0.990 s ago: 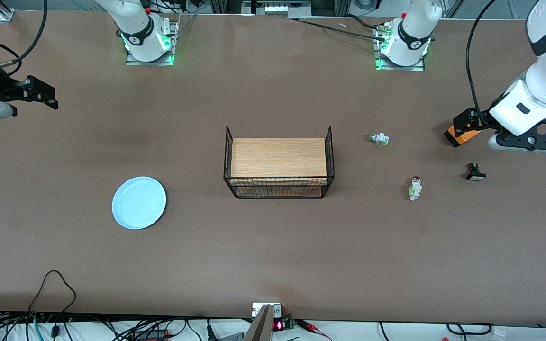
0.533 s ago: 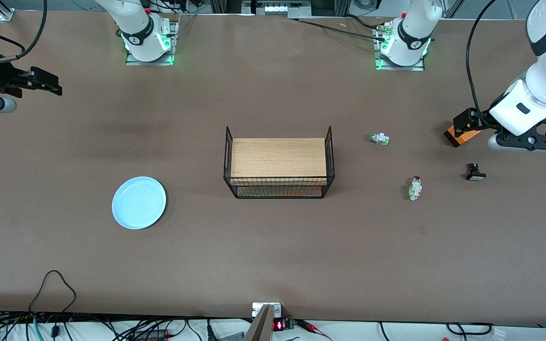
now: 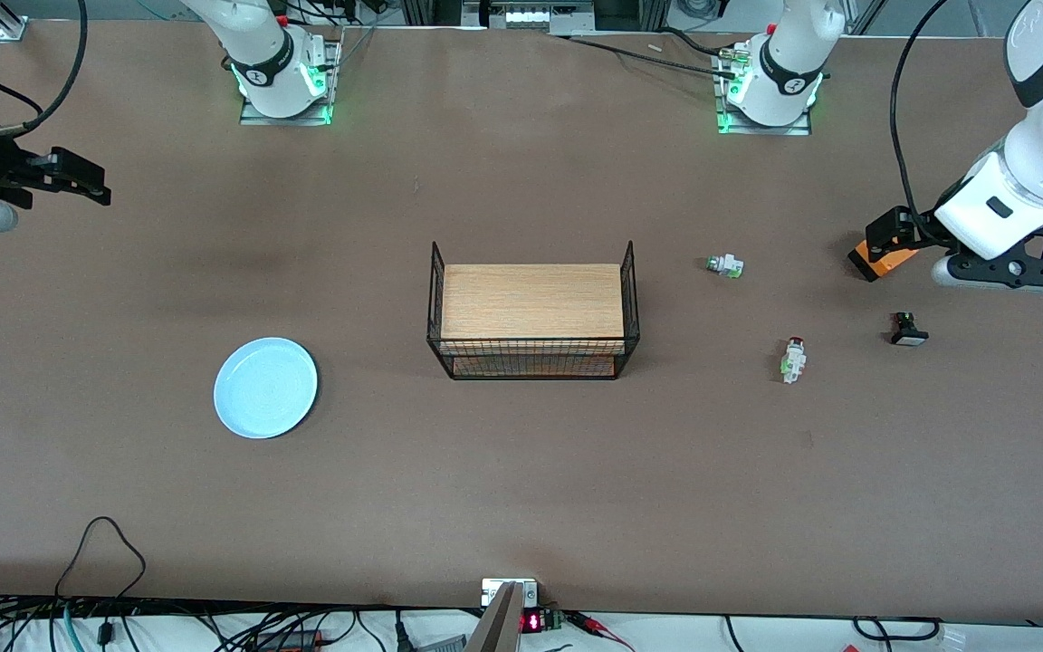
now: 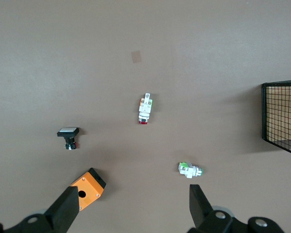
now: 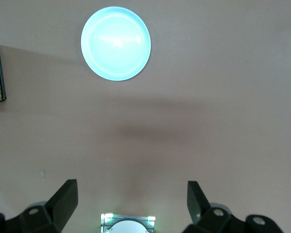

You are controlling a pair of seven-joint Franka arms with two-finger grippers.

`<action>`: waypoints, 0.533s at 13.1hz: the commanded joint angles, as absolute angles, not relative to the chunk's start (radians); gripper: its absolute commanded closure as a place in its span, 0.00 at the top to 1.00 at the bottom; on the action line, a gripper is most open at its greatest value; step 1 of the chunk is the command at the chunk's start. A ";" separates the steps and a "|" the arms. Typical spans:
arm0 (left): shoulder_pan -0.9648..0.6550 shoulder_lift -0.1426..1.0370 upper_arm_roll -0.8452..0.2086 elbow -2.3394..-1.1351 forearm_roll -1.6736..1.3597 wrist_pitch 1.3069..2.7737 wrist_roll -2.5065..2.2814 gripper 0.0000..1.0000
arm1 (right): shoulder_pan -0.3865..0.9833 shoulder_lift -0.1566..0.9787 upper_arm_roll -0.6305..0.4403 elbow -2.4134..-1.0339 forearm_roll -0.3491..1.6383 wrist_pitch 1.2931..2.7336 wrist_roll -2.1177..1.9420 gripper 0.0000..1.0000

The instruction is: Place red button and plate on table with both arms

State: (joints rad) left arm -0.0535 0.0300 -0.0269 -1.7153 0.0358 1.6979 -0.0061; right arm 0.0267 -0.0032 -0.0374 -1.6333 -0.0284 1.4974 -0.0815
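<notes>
1. Shifting slightly, my right gripper [image 3: 78, 179] sits a little lower in the front view than half a second ago and back close to where it was a second ago, up in the air over the table [image 3: 521, 489] at the right arm's end; my left gripper [image 3: 884, 244] has not moved.
2. My right gripper's fingers [image 5: 63, 201] are spread wide with nothing between them.
3. My left gripper hangs over the table near the edge at the left arm's end, its fingers [image 4: 68, 208] also spread wide and empty.
4. An orange box [image 4: 88, 189] shows just beside one left fingertip in the left wrist view.
5. My red button [image 3: 793, 359] lies on its side on the table, between the wire rack [image 3: 532, 311] and the edge at the left arm's end, apart from both grippers.
6. A white-green switch [image 3: 725, 265] lies farther from the front camera than the red button; a black switch [image 3: 907, 330] with a white cap lies closer to the left arm's end.
7. My plate [image 3: 265, 388] rests flat on the table, toward the right arm's end from the rack and well apart from the right gripper.
</notes>
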 commanded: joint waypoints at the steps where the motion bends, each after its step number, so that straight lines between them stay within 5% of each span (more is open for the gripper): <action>1: -0.054 0.021 -0.028 -1.709 0.041 1.684 0.015 1.00 | 0.021 0.012 -0.032 -1.605 -0.049 1.496 -0.071 1.00; 7: -0.054 0.021 -0.028 -1.709 0.041 1.684 0.015 1.00 | 0.023 0.012 -0.032 -1.603 -0.068 1.497 -0.061 1.00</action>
